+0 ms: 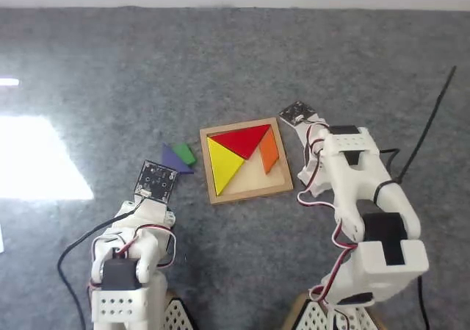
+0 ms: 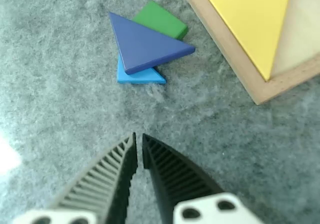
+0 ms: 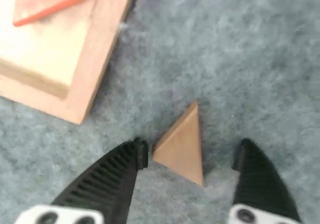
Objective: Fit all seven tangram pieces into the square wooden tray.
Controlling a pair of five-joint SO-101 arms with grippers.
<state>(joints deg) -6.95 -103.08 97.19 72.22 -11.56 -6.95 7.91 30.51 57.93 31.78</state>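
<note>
The square wooden tray [image 1: 214, 196] lies mid-table and holds a red triangle [image 1: 242, 139], a yellow triangle [image 1: 222, 165] and an orange parallelogram [image 1: 269, 152]. Left of it a dark blue triangle [image 2: 147, 47] rests across a green piece [image 2: 161, 19] and a light blue piece [image 2: 137, 76]. My left gripper [image 2: 138, 139] is shut and empty, a short way from that pile. My right gripper [image 3: 192, 154] is open beside the tray's edge [image 3: 95, 54]. A small tan triangle [image 3: 182, 146] lies flat on the mat between its fingers, untouched.
Grey felt mat covers the table. The left arm [image 1: 139, 234] stands at the front left, the right arm [image 1: 352, 176] along the tray's right side. A bright patch of glare [image 1: 33, 161] lies at the far left.
</note>
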